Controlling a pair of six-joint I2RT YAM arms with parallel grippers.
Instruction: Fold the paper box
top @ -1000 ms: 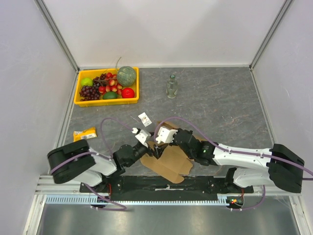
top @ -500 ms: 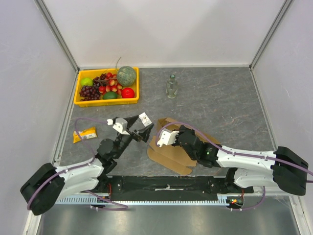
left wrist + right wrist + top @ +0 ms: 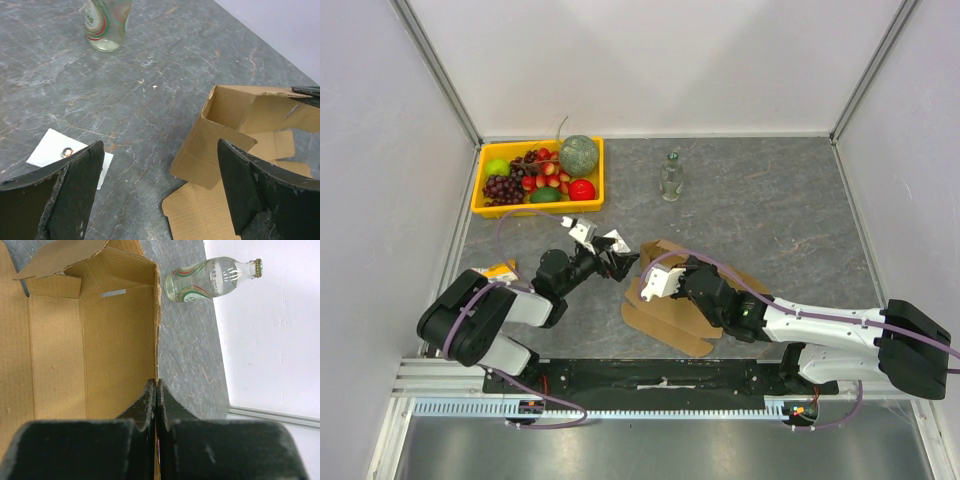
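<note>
Cardboard wall pinched by the right end effector (image 3: 156, 386), with the left end effector (image 3: 160, 147) spread wide beside it.
Right fingers (image 3: 145, 405) press together on the upright edge of the paper box (image 3: 90, 350), which lies partly raised, flaps open, near the front middle of the grey surface (image 3: 770, 200). The left end effector hovers just left of the box's raised corner, gripping nothing, above a small white card (image 3: 60, 150) whose round mark is too small to read. Farther back stands a clear glass bottle (image 3: 210, 280) with red and green swirls on its label, the writing illegible. A yellow fruit tray (image 3: 480, 185) sits at the back left, and a yellow packet (image 3: 495, 272) lies near the left edge.
</note>
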